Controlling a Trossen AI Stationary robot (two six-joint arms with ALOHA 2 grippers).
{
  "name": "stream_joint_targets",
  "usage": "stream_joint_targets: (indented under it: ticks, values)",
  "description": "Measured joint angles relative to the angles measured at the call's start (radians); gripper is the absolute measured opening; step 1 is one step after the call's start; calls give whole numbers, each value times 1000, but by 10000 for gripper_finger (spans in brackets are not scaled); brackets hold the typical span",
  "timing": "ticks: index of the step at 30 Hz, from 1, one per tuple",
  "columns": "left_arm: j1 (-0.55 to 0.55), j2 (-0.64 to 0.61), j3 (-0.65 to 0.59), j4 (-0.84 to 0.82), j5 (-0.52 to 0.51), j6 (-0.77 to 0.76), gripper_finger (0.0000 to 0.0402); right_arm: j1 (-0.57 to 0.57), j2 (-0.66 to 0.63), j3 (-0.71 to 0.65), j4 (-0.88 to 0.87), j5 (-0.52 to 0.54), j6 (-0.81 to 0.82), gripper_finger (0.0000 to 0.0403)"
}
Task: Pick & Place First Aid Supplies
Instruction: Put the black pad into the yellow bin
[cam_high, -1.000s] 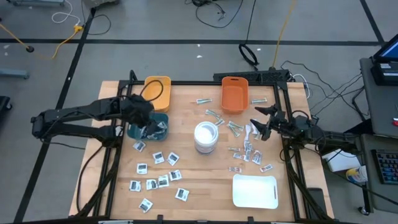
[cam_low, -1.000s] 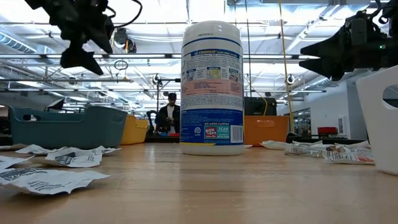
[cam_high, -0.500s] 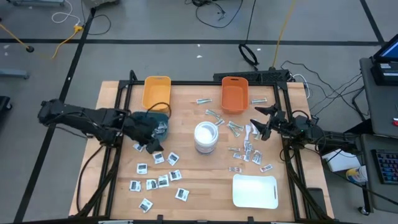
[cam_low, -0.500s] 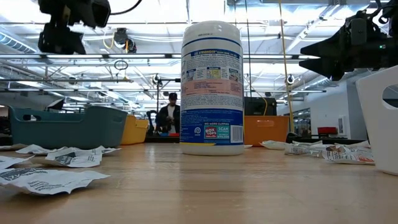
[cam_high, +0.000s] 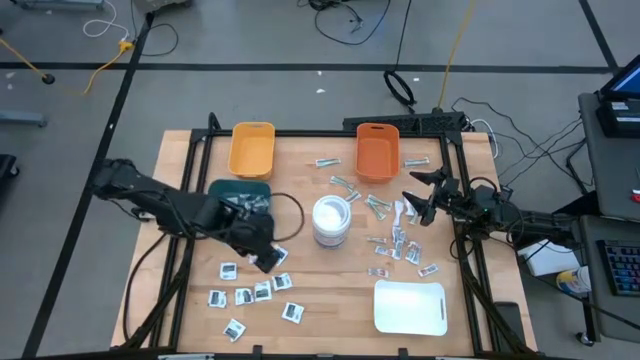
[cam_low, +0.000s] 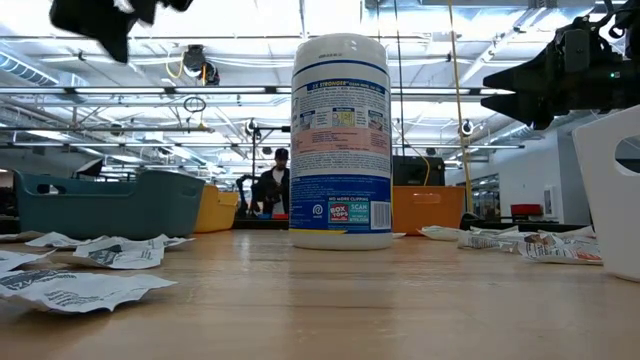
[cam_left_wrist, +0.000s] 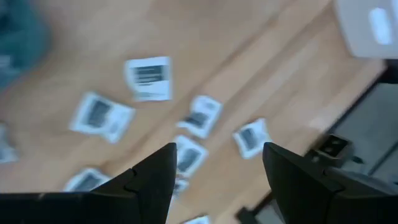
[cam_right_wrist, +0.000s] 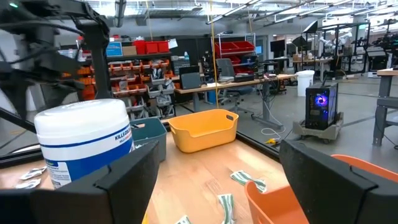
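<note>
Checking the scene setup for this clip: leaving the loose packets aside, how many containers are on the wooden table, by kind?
Bins: 3 (yellow plastic bin, orange plastic bin, teal plastic bin)
Trays: 1 (white rectangular tray)
Canisters: 1 (white cylindrical wipes canister)
Total: 5

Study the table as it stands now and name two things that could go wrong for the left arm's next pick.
1. The left gripper hangs open over the white square packets, which lie close together; closing there could catch two at once or push neighbours aside.
2. The wipes canister stands upright just beside that arm's working area; a sideways swing toward the teal bin might knock it over.

The right gripper waits open by the strips.
</note>
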Motion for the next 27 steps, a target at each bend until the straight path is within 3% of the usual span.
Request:
stream_joint_targets:
  ticks: [16,27]
  values:
    - [-129,407,446,-200,1,-70,243,0,0,0,0,0,0,325]
    - [-159,630,490,-169,169,-84,243,0,0,0,0,0,0,326]
